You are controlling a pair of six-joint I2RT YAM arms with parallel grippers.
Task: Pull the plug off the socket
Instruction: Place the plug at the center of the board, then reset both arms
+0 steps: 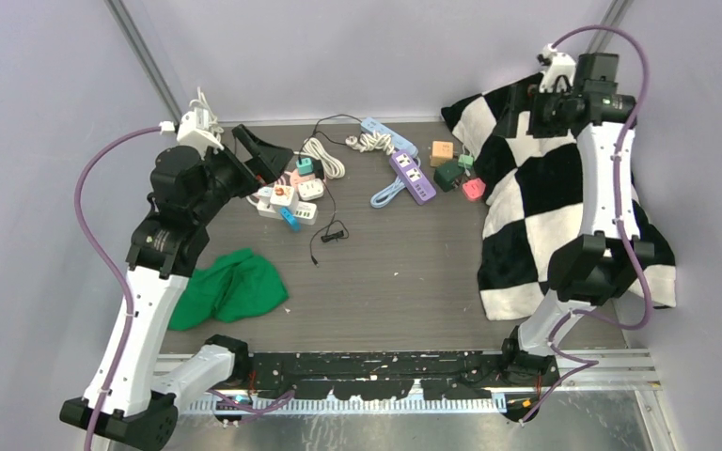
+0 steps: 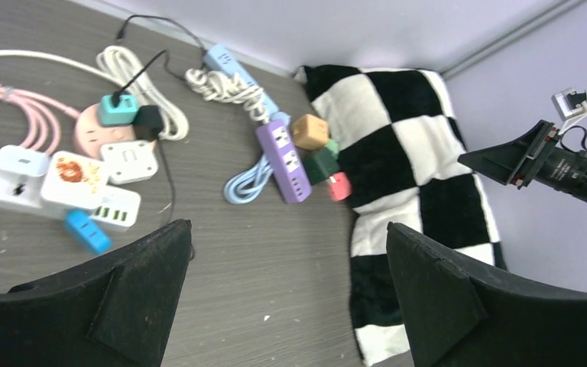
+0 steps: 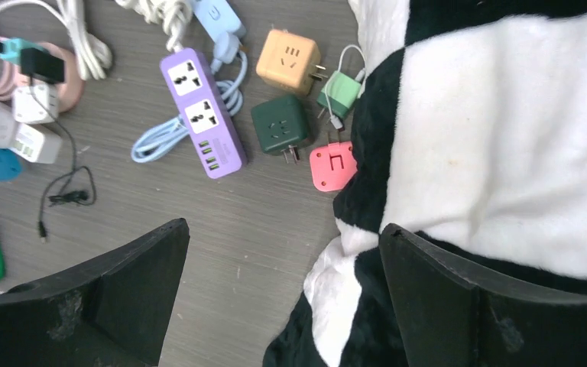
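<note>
The left gripper (image 2: 287,237) hangs released above the far left of the table, jaws spread wide with nothing between them. Just off it, at about 5 o'clock in the overhead view, sits a tight knot of hardware. A black plug (image 2: 149,118) is seated on a round pink socket (image 2: 88,130) with a teal adapter (image 2: 117,109) touching it. A white power strip (image 2: 11,180) next to them is crowded with white cubes and has a blue plug (image 2: 88,232) at its near end. A coiled white cord (image 2: 141,84) lies against the far side of that knot, and a thin black cable (image 1: 324,221) trails off it towards 5 o'clock. A green cloth (image 1: 230,287) lies at 6 o'clock, well apart.

The right gripper (image 3: 283,229) is likewise slack and empty, over the edge of the checkered blanket (image 3: 504,115). From 11 to 1 o'clock in its own view lie a purple power strip (image 3: 202,111), an orange cube (image 3: 289,60), a dark green cube (image 3: 279,126) and a pink adapter (image 3: 334,164) touching the blanket.
</note>
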